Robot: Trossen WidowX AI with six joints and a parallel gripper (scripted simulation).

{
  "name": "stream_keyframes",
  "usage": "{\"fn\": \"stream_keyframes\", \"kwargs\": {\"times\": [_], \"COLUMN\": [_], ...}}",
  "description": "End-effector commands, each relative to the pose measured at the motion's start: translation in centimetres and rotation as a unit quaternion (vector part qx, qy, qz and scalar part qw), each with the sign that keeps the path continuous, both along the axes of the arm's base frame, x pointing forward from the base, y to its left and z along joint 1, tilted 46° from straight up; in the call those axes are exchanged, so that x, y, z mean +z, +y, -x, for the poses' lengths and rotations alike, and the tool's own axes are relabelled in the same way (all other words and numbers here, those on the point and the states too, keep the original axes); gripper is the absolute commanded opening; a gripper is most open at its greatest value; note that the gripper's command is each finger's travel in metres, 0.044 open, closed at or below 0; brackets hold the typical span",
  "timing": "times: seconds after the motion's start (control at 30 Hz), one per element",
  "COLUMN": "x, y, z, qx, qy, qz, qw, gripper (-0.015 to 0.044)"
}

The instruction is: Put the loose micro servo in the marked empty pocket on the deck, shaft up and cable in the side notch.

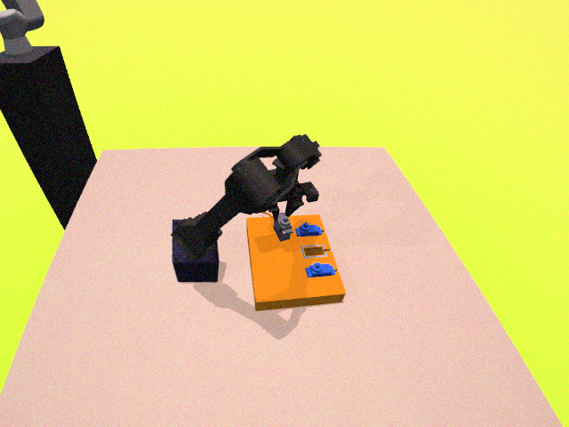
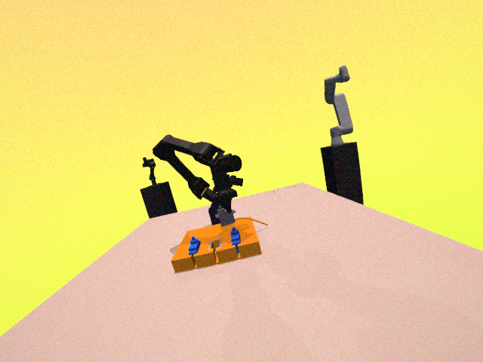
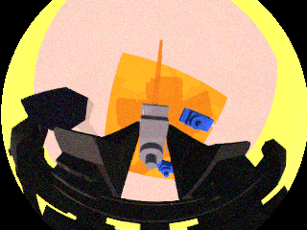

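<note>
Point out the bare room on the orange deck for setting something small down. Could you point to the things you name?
The deck (image 1: 276,285) (image 2: 181,266) looks bare on its near-left part in the top view, left of the nearer blue servo (image 1: 322,271) (image 2: 193,246). Crowded: the far end, where the gripper (image 1: 282,221) (image 2: 226,212) (image 3: 153,126) grips the gray servo (image 1: 283,227) (image 2: 226,217) (image 3: 154,129) beside the other blue servo (image 1: 308,229) (image 2: 235,236) (image 3: 197,120).

2 blue servos (image 1: 308,229) (image 2: 235,236) (image 3: 197,120), 1 grey servo (image 1: 283,227) (image 2: 226,216) (image 3: 154,131), 1 orange deck (image 1: 276,280) (image 2: 216,232) (image 3: 126,86), 1 outlined pocket (image 1: 314,251) (image 2: 215,243), 1 orange cable (image 1: 267,213) (image 2: 255,220) (image 3: 158,72), 2 bkgd arms w/ 2 blk pedestals (image 2: 343,175).

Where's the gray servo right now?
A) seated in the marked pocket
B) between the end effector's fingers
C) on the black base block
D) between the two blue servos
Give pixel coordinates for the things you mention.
B: the end effector (image 1: 281,212) (image 2: 225,210) (image 3: 153,126) is closed on the gray servo (image 1: 283,227) (image 2: 226,218) (image 3: 154,131), and the marked pocket (image 1: 314,251) (image 2: 215,244) is empty.
</note>
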State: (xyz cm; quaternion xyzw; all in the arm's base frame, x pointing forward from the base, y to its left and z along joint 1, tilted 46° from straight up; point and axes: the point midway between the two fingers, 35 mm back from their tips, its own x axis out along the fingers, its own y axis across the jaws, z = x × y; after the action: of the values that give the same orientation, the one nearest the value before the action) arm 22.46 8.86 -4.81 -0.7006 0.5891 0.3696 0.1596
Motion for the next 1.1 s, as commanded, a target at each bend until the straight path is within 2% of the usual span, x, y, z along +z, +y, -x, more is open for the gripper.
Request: {"fn": "stream_keyframes", "kwargs": {"times": [0.0,0.3,0.53,1.07], "x": [1.6,4.6,4.8,4.8], "y": [-1.3,-4.4,-4.6,-4.6], "z": [-0.3,-0.7,-0.8,-0.8], "qx": [0.004,0.004,-0.008,-0.194], "qy": [-0.002,-0.002,-0.014,-0.2], "qz": [0.001,0.002,0.002,-0.008], "qw": [1.0,1.0,1.0,0.96], "gripper": [0.0,0.0,0.0,0.0]}}
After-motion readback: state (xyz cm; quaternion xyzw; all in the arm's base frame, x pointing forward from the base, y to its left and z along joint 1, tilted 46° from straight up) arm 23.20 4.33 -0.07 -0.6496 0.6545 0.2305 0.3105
